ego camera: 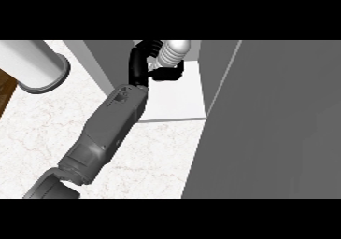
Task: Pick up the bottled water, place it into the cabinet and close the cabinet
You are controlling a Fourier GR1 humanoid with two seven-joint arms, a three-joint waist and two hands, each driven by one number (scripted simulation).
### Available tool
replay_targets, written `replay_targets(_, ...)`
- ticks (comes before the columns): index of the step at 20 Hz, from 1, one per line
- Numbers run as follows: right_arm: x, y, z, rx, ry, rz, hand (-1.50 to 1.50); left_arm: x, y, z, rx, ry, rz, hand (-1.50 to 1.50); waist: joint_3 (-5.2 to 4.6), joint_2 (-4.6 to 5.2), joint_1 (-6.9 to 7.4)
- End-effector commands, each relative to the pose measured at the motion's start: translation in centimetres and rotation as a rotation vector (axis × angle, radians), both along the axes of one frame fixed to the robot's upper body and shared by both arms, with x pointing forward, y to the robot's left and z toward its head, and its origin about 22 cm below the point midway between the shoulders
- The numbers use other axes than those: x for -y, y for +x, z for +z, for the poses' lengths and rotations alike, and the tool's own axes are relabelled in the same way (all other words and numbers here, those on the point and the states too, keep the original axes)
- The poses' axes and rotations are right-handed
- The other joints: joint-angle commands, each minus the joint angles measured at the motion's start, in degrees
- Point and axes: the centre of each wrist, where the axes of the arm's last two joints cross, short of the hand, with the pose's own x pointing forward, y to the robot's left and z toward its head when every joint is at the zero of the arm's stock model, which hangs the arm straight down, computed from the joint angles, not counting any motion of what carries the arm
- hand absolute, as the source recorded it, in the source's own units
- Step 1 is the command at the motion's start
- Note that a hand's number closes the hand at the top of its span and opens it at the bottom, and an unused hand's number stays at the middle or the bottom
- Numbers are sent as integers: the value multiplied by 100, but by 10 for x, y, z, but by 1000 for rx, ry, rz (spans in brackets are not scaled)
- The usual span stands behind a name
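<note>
**Bottle held inside the cabinet**

The bottled water [174, 52] sits within the cabinet [187, 93], over the far end of its white floor, close to the cabinet's back. It is a pale, ribbed bottle, tilted so that its body leans toward the upper right. One black hand [148, 60] is wrapped round it: fingers curl over the bottle's upper left side, and the thumb or lower fingers close in beneath it, so the bottle is clasped between them. Which arm this is cannot be told for sure; the grey forearm [107, 130] enters from the lower left and runs diagonally up into the cabinet opening.

No brand, label or writing can be read on the bottle.

The cabinet door [283, 121], a wide grey panel, stands open to the right of the cabinet's floor. Left of the cabinet, on the marble counter [35, 135], stands a white cylinder [35, 63].
</note>
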Motion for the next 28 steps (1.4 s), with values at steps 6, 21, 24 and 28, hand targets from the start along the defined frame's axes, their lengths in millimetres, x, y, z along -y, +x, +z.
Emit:
replay_targets(6,7,-18,11,7,12,35,-150,-13,4,-14,-28,18,61,150,-3,43,-104)
replay_targets(21,2,-4,4,32,17,29,-150,-44,-5,-47,-75,266,143,-150,-6,102,-144)
replay_targets(24,7,-17,6,25,10,42,-150,-16,-4,-37,-64,292,189,-150,0,55,-215)
replay_targets(28,4,-16,1,26,24,62,-150,-34,-2,-38,-57,279,179,-150,-3,87,-205)
